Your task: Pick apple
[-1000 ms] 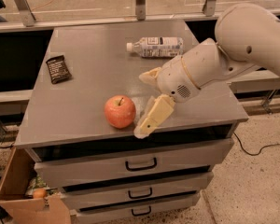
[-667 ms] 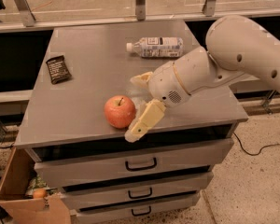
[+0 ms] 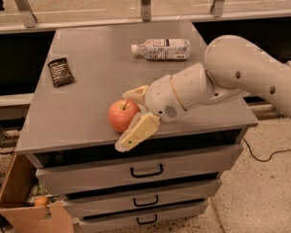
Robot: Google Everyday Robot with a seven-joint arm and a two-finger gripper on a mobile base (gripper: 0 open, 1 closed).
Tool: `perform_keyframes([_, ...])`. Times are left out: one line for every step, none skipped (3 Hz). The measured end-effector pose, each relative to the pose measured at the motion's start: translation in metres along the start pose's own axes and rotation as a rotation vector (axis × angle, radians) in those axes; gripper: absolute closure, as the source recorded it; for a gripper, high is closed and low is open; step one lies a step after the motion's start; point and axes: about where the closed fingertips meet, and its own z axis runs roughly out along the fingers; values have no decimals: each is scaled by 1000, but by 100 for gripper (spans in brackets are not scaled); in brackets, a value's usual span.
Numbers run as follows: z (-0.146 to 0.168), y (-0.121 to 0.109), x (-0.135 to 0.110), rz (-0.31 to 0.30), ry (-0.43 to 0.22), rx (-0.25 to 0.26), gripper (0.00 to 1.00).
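Note:
The apple [image 3: 122,114] is red-pink with a yellowish patch and a short stem. It sits upright near the front edge of the grey cabinet top [image 3: 102,76]. My gripper [image 3: 128,115] reaches in from the right and is open. One cream finger [image 3: 135,133] lies in front of the apple, the other [image 3: 135,93] behind it. The apple is between the two fingers, and they stand apart from it.
A clear plastic bottle [image 3: 161,48] lies on its side at the back right. A dark packet [image 3: 60,72] lies at the left. Drawers [image 3: 145,171] are below the front edge. A cardboard box [image 3: 24,203] stands on the floor at the left.
My gripper has moved left, so its fingers now straddle the apple. The apple has not moved.

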Motion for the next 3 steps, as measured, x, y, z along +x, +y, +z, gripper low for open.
perform_keyframes([9, 4, -2, 8, -35, -6, 41])
perform_keyframes([9, 2, -4, 14, -60, 5, 62])
perform_keyframes([-4, -8, -7, 7, -84, 39, 87])
